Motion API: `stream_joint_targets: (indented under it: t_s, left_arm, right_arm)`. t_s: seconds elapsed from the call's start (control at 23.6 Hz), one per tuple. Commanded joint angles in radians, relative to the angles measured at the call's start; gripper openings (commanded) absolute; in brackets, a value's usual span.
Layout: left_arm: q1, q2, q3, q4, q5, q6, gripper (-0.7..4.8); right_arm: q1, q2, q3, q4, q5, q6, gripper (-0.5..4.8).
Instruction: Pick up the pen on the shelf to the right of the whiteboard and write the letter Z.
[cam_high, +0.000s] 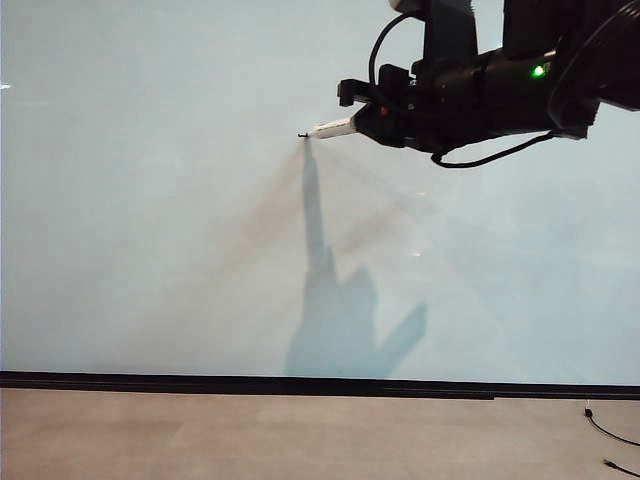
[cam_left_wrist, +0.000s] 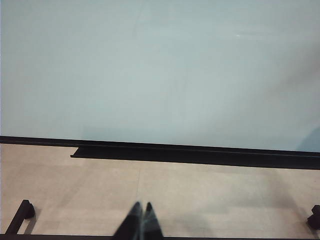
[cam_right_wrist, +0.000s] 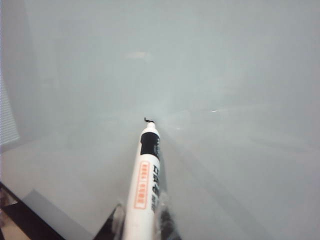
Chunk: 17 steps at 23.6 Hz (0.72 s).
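Observation:
The whiteboard (cam_high: 160, 200) fills the exterior view as a large pale glossy surface with a black strip along its bottom. My right gripper (cam_high: 372, 118) reaches in from the upper right and is shut on the pen (cam_high: 332, 128), a slim white marker. Its black tip touches the board, where a tiny black mark (cam_high: 302, 134) shows. In the right wrist view the pen (cam_right_wrist: 142, 185) runs out from between the gripper (cam_right_wrist: 140, 222) fingers to the board, with a short black stroke (cam_right_wrist: 148, 120) at the tip. My left gripper (cam_left_wrist: 141, 207) is shut and empty, low over the floor.
The arm's shadow (cam_high: 340, 320) falls on the board below the pen. A tan floor (cam_high: 300, 435) lies under the board, with a cable (cam_high: 610, 430) at its right. A black ledge (cam_left_wrist: 200, 154) runs along the board's foot in the left wrist view.

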<state>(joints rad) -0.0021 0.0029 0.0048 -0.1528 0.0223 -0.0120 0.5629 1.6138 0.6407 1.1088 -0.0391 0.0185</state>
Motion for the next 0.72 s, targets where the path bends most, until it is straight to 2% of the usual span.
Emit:
stream_joint_targets:
  t_s: [0.04,0.72]
  left_arm:
    - [0.0,0.0,0.002,0.011,0.0,0.004,-0.04]
    - [0.0,0.0,0.002,0.011,0.0,0.004,-0.05]
  right_arm:
    - [-0.003,-0.024,-0.014,0.016,0.042,0.004,-0.06]
    - [-0.028,-0.142,-0.128,-0.005,0.123,-0.005,-0.06]
